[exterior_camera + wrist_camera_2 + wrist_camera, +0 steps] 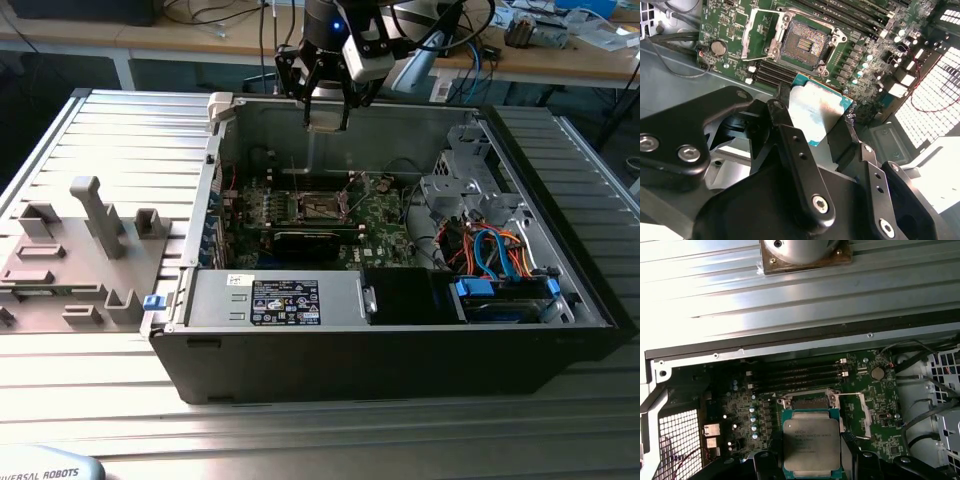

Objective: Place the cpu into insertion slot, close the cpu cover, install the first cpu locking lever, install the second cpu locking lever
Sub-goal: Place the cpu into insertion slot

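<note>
My gripper (327, 108) hangs above the open computer case, shut on the cpu (327, 114), a thin silvery square plate with a green edge. In both wrist views the cpu (817, 112) (811, 442) sits clamped between the black fingers (786, 117) (765, 462). The insertion slot (322, 207) (805, 44) lies below on the green motherboard, its dark contact field bare. Its metal cover (760, 35) (856, 412) stands swung open beside it. In the first wrist view the cpu hides most of the insertion slot (810, 401).
The case wall (300, 135) rises just behind the gripper. Black memory slots (795, 375) run beside the socket. A power supply (275, 300) and a drive bay with orange and blue cables (495, 260) fill the case's front. A grey fixture plate (80, 250) lies at the exterior view's left.
</note>
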`<state>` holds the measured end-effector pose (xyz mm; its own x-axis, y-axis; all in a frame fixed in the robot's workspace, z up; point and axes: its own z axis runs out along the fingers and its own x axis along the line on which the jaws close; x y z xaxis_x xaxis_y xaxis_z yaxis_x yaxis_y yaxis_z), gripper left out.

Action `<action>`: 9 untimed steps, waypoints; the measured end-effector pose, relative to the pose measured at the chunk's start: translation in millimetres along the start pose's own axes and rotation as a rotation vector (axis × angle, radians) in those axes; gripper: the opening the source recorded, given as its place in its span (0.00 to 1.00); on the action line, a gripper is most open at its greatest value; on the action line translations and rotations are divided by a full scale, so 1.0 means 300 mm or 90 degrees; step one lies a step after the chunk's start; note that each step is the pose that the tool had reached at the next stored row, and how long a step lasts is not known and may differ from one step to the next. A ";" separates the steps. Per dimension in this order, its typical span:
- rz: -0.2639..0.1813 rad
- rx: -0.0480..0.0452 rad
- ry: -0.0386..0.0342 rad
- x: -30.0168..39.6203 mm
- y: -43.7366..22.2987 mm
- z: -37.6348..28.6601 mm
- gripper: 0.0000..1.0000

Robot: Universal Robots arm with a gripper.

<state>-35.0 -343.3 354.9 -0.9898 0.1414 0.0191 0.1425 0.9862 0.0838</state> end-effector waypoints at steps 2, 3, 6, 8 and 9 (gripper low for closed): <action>0.002 0.0000 -0.0002 0.000 0.000 0.000 0.54; 0.003 -0.0001 -0.0003 0.000 0.000 0.000 0.54; 0.006 -0.0001 -0.0005 0.000 0.000 0.000 0.54; 0.008 -0.0002 -0.0007 0.000 0.000 0.001 0.54; 0.008 -0.0001 -0.0007 0.000 0.000 0.001 0.54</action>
<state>-35.0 -343.3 354.7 -0.9879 0.1541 0.0191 0.1551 0.9843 0.0838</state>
